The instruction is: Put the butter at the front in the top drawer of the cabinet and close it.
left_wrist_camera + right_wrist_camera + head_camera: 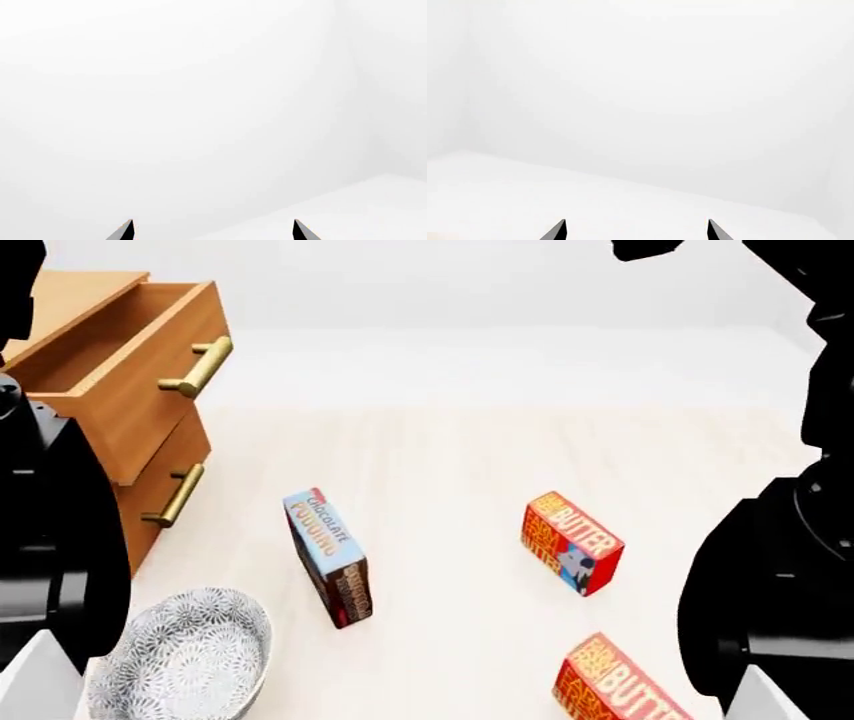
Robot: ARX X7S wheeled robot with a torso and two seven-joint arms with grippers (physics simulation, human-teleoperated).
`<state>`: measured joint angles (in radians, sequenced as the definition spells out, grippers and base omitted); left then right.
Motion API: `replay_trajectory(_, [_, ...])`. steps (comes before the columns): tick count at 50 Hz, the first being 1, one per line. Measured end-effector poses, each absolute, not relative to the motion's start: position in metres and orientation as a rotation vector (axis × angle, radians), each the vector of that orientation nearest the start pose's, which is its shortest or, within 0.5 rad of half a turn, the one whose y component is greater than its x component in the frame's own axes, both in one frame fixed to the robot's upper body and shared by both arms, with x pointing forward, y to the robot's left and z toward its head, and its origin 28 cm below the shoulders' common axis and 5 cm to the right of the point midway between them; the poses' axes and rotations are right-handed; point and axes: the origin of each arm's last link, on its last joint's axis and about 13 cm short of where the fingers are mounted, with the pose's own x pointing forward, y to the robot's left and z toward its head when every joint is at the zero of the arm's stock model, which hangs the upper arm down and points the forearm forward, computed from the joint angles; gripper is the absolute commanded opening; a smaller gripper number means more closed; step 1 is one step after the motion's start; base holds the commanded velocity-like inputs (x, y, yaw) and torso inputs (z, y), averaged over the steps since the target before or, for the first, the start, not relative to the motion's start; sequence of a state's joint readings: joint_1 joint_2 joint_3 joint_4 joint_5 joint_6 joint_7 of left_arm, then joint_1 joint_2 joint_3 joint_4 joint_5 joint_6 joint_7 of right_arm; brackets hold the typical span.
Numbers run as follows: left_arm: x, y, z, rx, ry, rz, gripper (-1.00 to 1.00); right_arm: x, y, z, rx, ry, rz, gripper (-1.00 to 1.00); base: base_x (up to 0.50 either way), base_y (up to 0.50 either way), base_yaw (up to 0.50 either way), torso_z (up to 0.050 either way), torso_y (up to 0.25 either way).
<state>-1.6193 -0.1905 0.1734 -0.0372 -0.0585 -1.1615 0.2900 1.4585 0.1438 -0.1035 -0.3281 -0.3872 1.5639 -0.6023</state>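
Observation:
Two red-orange butter cartons lie on the pale table in the head view. One butter carton [619, 686] lies nearest me at the bottom edge, partly cut off; the other [571, 542] lies farther back. The wooden cabinet [158, 472] stands at the far left. Its top drawer [130, 390] is pulled out, and its inside looks bare. My left gripper [213, 231] and right gripper [637, 231] are both open, with only white wall and floor between their fingertips. Both are held up and away from the cartons. In the head view only the black arms show at the sides.
A blue-and-brown chocolate pudding carton [330, 558] stands on edge left of the middle. A patterned bowl [184, 656] sits at the near left, below the cabinet. A brass handle [198, 366] juts from the open drawer. A lower drawer's handle [176, 496] shows beneath it.

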Motion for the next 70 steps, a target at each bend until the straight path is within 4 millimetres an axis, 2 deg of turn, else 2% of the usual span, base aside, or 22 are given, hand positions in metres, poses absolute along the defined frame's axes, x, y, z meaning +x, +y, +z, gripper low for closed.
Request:
replay_trajectory(9, [0.312, 0.237, 0.438, 0.260, -0.358, -0.190, 1.00, 0.272, -0.144, 0.391, -0.166, -0.183, 0.085, 1.00, 0.11, 0.00, 0.00, 0.000, 0.002])
replay_trajectory(15, [0.304, 0.236, 0.438, 0.352, -0.304, -0.234, 1.00, 0.270, -0.146, 0.389, -0.169, -0.172, 0.080, 1.00, 0.00, 0.00, 0.00, 0.000, 0.000])
replay_trajectory(26, [0.279, 0.239, 0.473, 0.537, 0.008, -0.286, 1.00, 0.263, -0.149, 0.386, -0.165, -0.150, 0.074, 1.00, 0.00, 0.00, 0.00, 0.000, 0.000])
replay_trajectory(37, [0.265, 0.262, 0.489, 0.463, 0.289, -0.330, 1.00, 0.257, -0.150, 0.379, -0.156, -0.138, 0.088, 1.00, 0.00, 0.00, 0.00, 0.000, 0.000])
replay_trajectory(45, [0.271, 0.279, 0.482, 0.337, 0.348, -0.333, 1.00, 0.256, -0.152, 0.371, -0.146, -0.122, 0.102, 1.00, 0.00, 0.00, 0.00, 0.000, 0.000])
replay_trajectory(56, [0.285, 0.295, 0.460, 0.195, 0.347, -0.285, 1.00, 0.259, -0.154, 0.360, -0.126, -0.103, 0.118, 1.00, 0.00, 0.00, 0.00, 0.000, 0.000])
replay_trajectory(63, [0.296, 0.301, 0.446, 0.160, 0.359, -0.200, 1.00, 0.263, -0.154, 0.353, -0.113, -0.089, 0.126, 1.00, 0.00, 0.00, 0.00, 0.000, 0.000])
replay_trajectory(70, [0.303, 0.307, 0.440, 0.167, 0.381, -0.115, 1.00, 0.266, -0.154, 0.348, -0.100, -0.081, 0.129, 1.00, 0.00, 0.00, 0.00, 0.000, 0.000])
